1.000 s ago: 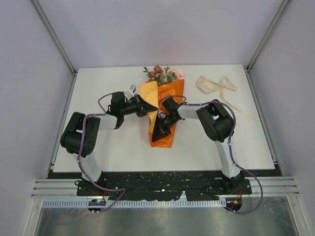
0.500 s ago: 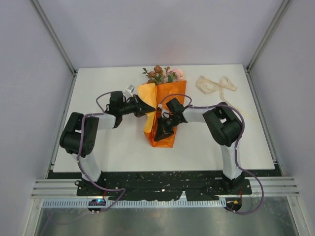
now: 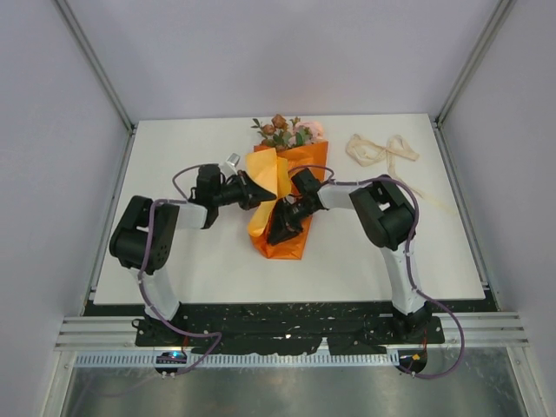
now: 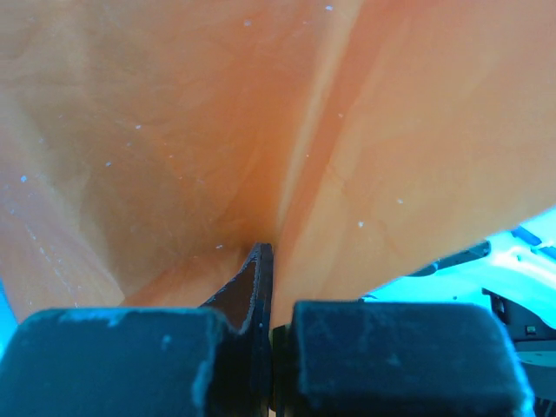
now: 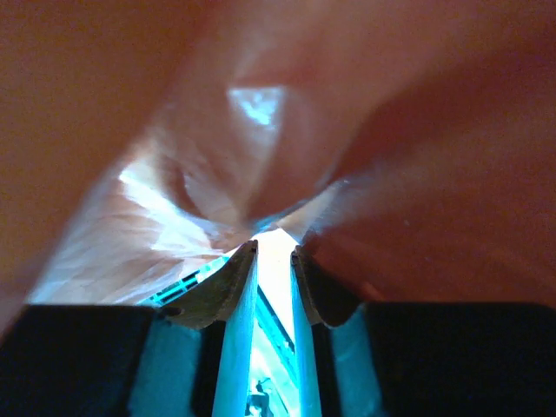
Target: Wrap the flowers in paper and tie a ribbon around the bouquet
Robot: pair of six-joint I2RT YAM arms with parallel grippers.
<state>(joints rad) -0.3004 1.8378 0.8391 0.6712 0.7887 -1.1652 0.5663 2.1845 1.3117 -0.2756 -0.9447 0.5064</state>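
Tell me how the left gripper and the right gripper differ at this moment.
Jaws: the left gripper is clamped shut on a fold of the paper, while the right gripper has its jaws slightly parted, with light showing between them.
Place: in the top view, the left gripper holds the raised pale flap on the paper's left side, while the right gripper points toward its narrow near end.
Shared: both are black, two-fingered and right at the paper.
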